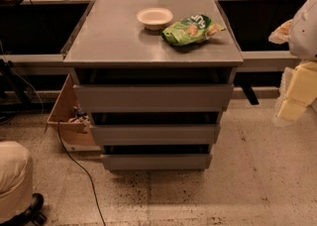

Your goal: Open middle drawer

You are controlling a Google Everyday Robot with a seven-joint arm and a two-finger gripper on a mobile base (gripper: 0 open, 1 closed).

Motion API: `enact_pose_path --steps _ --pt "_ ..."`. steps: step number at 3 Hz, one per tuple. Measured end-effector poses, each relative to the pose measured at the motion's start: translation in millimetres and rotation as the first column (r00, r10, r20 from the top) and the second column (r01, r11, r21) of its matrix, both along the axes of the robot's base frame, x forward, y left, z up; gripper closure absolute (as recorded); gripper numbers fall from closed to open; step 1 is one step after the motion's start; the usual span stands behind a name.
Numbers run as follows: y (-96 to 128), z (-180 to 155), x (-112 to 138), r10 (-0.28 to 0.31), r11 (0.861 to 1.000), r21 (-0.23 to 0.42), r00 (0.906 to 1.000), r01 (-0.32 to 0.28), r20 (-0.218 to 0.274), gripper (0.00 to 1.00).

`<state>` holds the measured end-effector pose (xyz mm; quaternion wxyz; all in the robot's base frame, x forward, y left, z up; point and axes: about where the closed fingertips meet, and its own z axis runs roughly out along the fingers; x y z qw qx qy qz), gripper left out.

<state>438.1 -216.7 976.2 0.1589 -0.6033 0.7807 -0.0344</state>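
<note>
Grey desk (119, 36): fills centre of view, flat top, three handleless drawer fronts stacked below, each with a dark gap above.

Top drawer (153, 97): sits directly under desk top, widest front as seen.

Middle drawer (154, 134): lies at 6 o'clock from top drawer, between it and bottom drawer (156, 161). Shows long flat grey front panel only; no box interior visible. Stands well apart from end effector.

End effector (296, 96): hangs at 3 o'clock from desk, at right edge of view, level with top drawer, below a white arm section. Touches nothing. Open or closed: open.

Cardboard box (67, 116): rests on floor at 9 o'clock from middle drawer, partly behind desk.

Green snack bag (190, 29): lies on desk top toward 1 o'clock.

White bowl (155, 18): stands upright at 12 o'clock on desk top, just beside bag, at 10 o'clock from it.

Black cable (79, 165): runs across floor from box toward 6 o'clock.
</note>
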Motion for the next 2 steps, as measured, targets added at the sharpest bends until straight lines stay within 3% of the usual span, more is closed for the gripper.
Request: enact_pose_path --steps 2 --pt "2.6 -6.0 2.4 0.002 1.0 0.02 1.0 -0.002 0.009 0.0"
